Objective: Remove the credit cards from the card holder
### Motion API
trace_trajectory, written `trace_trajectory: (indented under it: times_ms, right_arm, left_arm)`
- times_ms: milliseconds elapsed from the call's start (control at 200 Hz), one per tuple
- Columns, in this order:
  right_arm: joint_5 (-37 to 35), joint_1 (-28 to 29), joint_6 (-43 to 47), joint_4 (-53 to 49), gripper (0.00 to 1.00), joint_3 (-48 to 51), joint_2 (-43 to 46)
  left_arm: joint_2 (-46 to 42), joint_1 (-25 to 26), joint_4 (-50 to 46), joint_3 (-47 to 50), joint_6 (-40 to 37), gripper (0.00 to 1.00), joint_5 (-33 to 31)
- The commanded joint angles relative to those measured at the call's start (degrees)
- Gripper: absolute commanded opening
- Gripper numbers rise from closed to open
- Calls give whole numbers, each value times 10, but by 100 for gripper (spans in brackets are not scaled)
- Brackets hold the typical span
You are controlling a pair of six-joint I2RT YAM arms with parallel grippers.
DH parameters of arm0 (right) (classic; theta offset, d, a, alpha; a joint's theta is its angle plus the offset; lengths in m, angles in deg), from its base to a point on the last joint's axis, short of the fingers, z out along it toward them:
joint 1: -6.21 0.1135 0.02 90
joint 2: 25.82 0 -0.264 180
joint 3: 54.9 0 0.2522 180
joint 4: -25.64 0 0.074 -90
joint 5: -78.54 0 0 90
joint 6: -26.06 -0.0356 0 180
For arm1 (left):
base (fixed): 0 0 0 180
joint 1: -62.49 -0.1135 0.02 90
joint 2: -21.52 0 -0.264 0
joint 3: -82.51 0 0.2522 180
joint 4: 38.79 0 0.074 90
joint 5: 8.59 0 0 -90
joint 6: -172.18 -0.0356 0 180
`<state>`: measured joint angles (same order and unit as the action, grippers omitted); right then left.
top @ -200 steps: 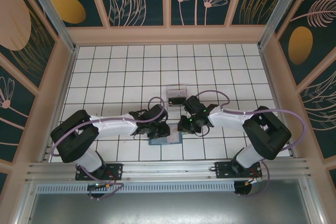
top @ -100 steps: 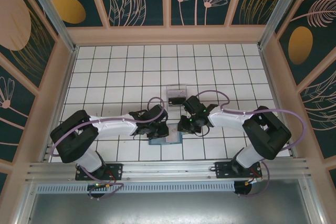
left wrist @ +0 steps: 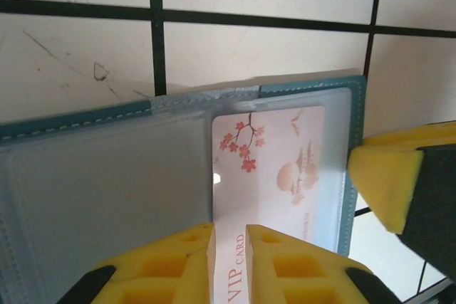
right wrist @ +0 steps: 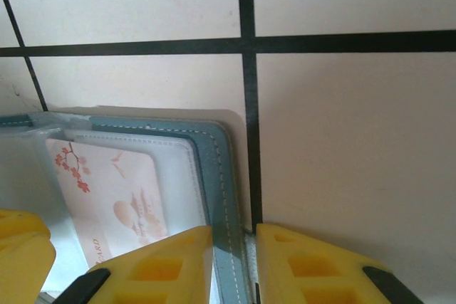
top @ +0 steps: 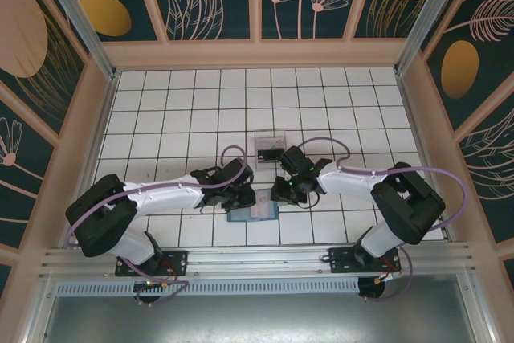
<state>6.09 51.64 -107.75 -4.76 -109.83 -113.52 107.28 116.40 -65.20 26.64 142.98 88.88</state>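
Since a second ago, my left arm (top: 157, 194) is lying straighter, its elbow swung outward, away from the card holder (top: 255, 213); both wrists are still hanging over the holder.

The tiled table (top: 185, 110) is carrying the card holder, which is lying open and flat, blue-grey inside up. A clear tray (top: 270, 146) is sitting near the holder, past its far edge.

My left gripper (left wrist: 229, 236) is pointing down onto the holder's right-hand page. Its jaws are standing almost closed, leaving a narrow slot. The credit card (left wrist: 274, 169), pale with pink blossom and "VIP CARD" print, is showing face-up through that slot and is partly inside the holder's clear sleeve. I cannot tell whether the pads are clamping it.

My right gripper (right wrist: 234, 236) is straddling the holder's teal outer edge, jaws likewise nearly closed. I cannot tell whether they are gripping it.
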Motion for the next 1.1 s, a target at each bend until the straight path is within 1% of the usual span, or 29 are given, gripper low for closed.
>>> trace_trajectory:
  times_ms: [0, 330, 620, 806, 1096]
  right_arm:
    - [-19, 6, 6, -34, 26, -19, 11]
    - [-17, 21, 3, -40, 27, -43, 3]
    - [-10, 30, 5, -25, 31, -50, -31]
    - [-15, 34, 8, -22, 31, -47, -60]
    - [-18, 36, 6, -18, 27, -37, -73]
  left_arm:
    - [-10, -10, 6, -6, 9, 21, 4]
    - [-12, -34, 113, 39, 27, 24, 73]
    - [-8, -36, 101, 45, 26, 26, 70]
    - [-9, -38, 103, 59, 28, 26, 67]
    - [-14, -41, 122, 83, 32, 27, 74]
